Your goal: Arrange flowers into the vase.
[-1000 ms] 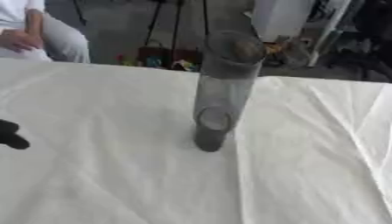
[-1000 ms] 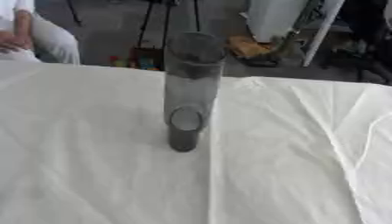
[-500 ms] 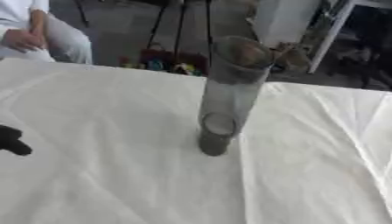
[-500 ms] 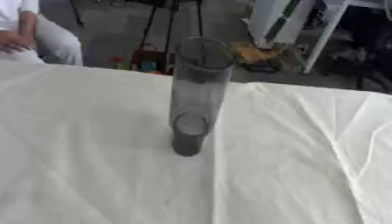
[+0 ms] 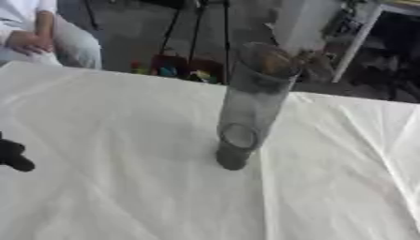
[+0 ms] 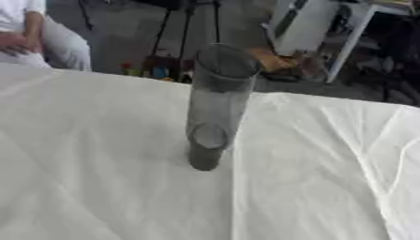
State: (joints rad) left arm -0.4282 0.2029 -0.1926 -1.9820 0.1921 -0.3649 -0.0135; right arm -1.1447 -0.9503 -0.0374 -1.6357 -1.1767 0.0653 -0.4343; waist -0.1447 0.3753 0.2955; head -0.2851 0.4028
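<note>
— What is seen of the surface and the room?
— A table draped in a creased white cloth (image 5: 123, 187) is shown; dark floor, tripod legs (image 5: 197, 28) and white furniture (image 6: 308, 26) are seen behind.

— And the task's thing?
— A tall smoky glass vase (image 5: 250, 105) is stood upright mid-table.

— The hands?
— Only a dark tip of the left hand (image 5: 12, 157) is seen at the left edge; its fingers cannot be judged.

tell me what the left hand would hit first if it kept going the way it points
Only a dark tip of the left hand shows at the left edge, aimed rightward. Its way over the white cloth looks free; the vase may lie farther on, though depth is unclear.
</note>
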